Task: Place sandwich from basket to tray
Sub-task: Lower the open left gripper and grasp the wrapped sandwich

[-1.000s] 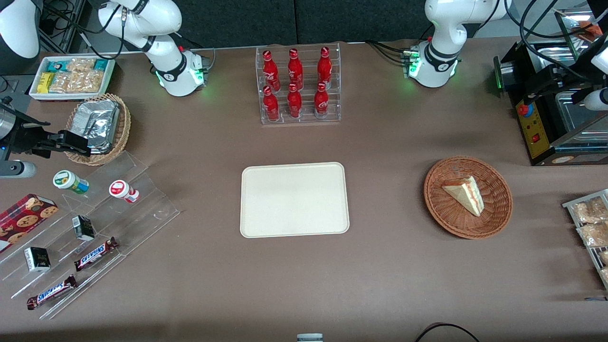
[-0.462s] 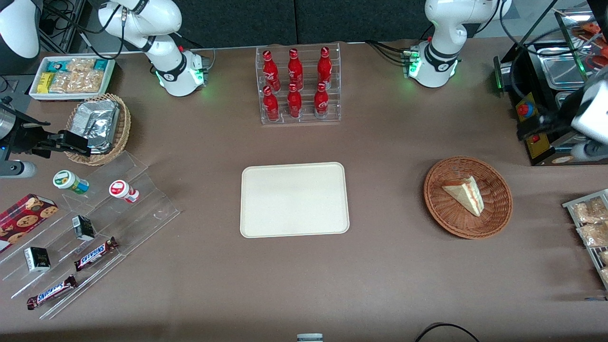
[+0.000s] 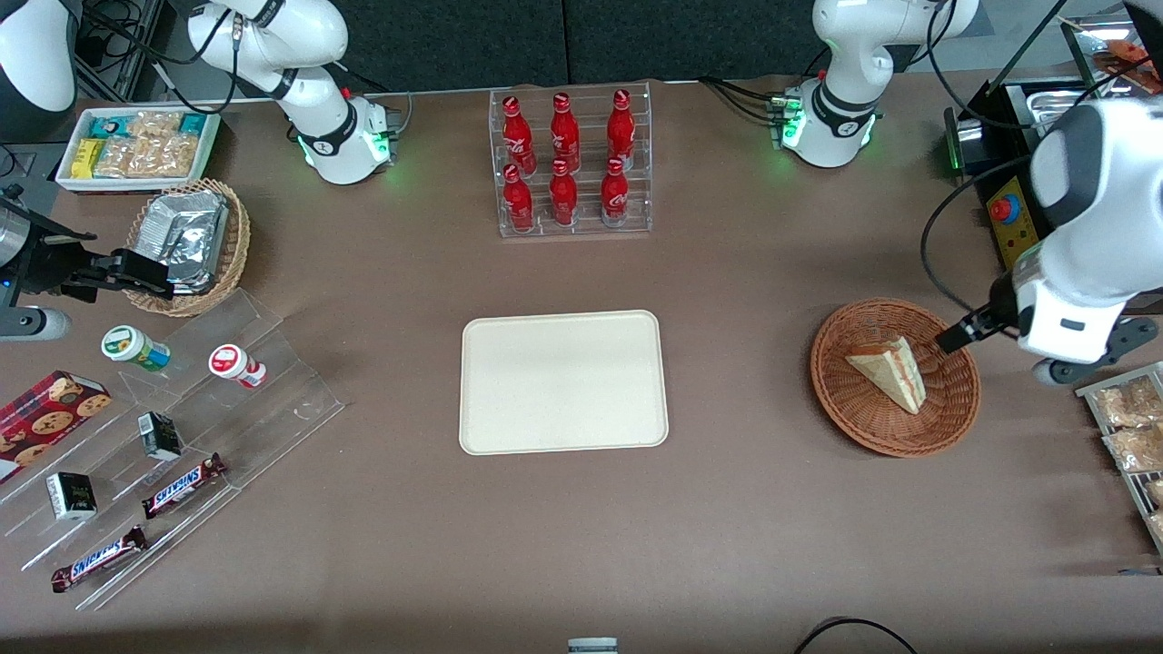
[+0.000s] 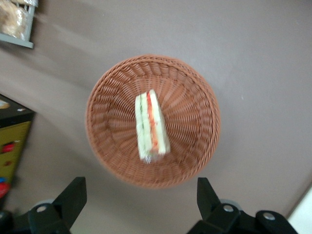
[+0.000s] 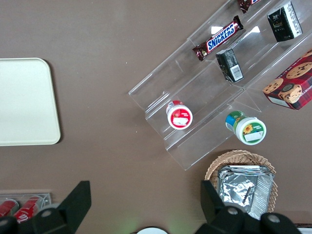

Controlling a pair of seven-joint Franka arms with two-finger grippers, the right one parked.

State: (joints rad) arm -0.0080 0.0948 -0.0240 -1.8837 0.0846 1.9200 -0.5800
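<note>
The sandwich (image 3: pixel 890 371), a pale wedge with red and orange filling, lies in the round reddish-brown basket (image 3: pixel 845 400) toward the working arm's end of the table. The cream tray (image 3: pixel 563 381) lies flat at the table's middle and holds nothing; its corner also shows in the right wrist view (image 5: pixel 24 102). My left gripper (image 3: pixel 965 332) hangs above the basket's rim, at the edge nearest the working arm's end. In the left wrist view the gripper (image 4: pixel 140 200) is open and empty, its fingers (image 4: pixel 73 195) wide apart, with the sandwich (image 4: pixel 152 127) and basket (image 4: pixel 112 126) below and apart from it.
A rack of red bottles (image 3: pixel 571 163) stands farther from the camera than the tray. A black machine (image 3: pixel 1013 227) and a rack of packaged pastries (image 3: pixel 1127 427) flank the basket. An acrylic stand with snacks (image 3: pixel 182 436) lies toward the parked arm's end.
My left arm has swung from over the black machine toward the basket, bringing the gripper above the basket's rim. The sandwich, basket and tray have not moved.
</note>
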